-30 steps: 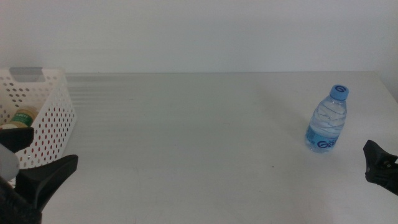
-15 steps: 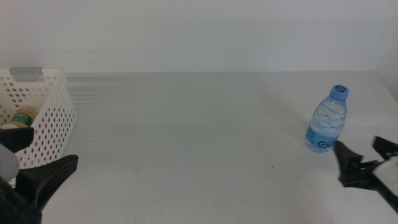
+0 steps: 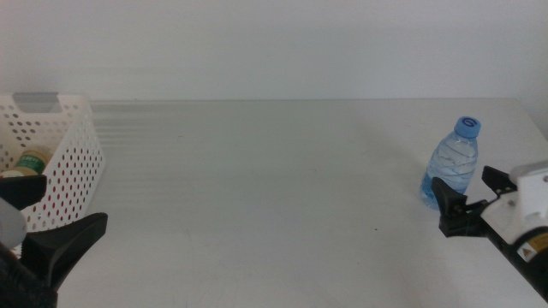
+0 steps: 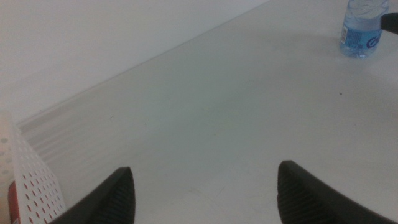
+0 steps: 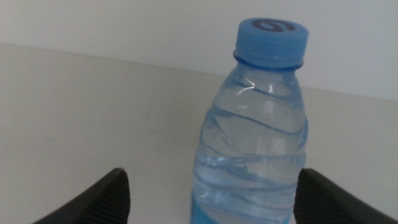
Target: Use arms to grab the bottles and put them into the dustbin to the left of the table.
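Water bottle (image 3: 452, 167) stands upright near the table's (image 3: 274, 188) right edge, my right gripper (image 3: 467, 201) spread wide beside it, ungrasped; tea bottle (image 3: 32, 160) already lies in the dustbin (image 3: 77, 162); left gripper (image 4: 205, 186) waits, agape.

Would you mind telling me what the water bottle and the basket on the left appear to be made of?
The water bottle looks like thin clear plastic: you see through its ribbed, glossy wall, and its blue cap looks like opaque moulded plastic. The basket appears to be white rigid plastic, judging by its even rows of round holes and moulded rim, though the finish is hard to judge.
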### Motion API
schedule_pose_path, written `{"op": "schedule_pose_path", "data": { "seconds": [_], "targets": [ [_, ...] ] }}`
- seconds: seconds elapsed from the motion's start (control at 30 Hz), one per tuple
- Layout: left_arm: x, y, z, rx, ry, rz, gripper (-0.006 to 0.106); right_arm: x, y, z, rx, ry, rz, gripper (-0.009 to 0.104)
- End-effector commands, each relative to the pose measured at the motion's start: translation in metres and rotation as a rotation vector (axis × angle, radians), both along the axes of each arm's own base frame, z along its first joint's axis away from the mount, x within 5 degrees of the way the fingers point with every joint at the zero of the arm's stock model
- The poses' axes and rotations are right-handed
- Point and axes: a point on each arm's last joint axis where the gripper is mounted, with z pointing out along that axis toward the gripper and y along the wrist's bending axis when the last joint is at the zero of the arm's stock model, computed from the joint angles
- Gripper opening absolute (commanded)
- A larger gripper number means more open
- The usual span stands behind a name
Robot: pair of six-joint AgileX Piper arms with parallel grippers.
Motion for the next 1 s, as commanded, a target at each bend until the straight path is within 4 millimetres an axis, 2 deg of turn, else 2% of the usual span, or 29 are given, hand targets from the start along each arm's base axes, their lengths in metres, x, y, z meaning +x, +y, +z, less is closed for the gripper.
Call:
{"op": "schedule_pose_path", "data": {
  "seconds": [0.0, 0.13, 0.27, 0.77, 0.87, 0.9, 0.97],
  "targets": [
    [0.002, -0.001, 0.015, -0.059, -0.078, 0.002, 0.070, 0.013, 0.000, 0.016, -0.013, -0.140, -0.014, 0.096],
    [0.002, -0.001, 0.015, -0.059, -0.078, 0.002, 0.070, 0.025, -0.004, 0.014, -0.021, -0.142, -0.073, 0.096],
    [0.002, -0.001, 0.015, -0.059, -0.078, 0.002, 0.070, 0.038, -0.001, 0.013, -0.021, -0.156, -0.063, 0.096],
    [0.002, -0.001, 0.015, -0.059, -0.078, 0.002, 0.070, 0.074, 0.001, -0.008, -0.059, -0.139, -0.108, 0.094],
    [0.002, -0.001, 0.015, -0.059, -0.078, 0.002, 0.070, 0.076, -0.001, -0.009, -0.080, -0.153, -0.125, 0.082],
    [0.002, -0.001, 0.015, -0.059, -0.078, 0.002, 0.070, 0.076, -0.001, -0.009, -0.078, -0.152, -0.125, 0.071],
    [0.002, -0.001, 0.015, -0.059, -0.078, 0.002, 0.070, 0.075, 0.001, -0.010, -0.067, -0.145, -0.111, 0.037]
  ]
}}
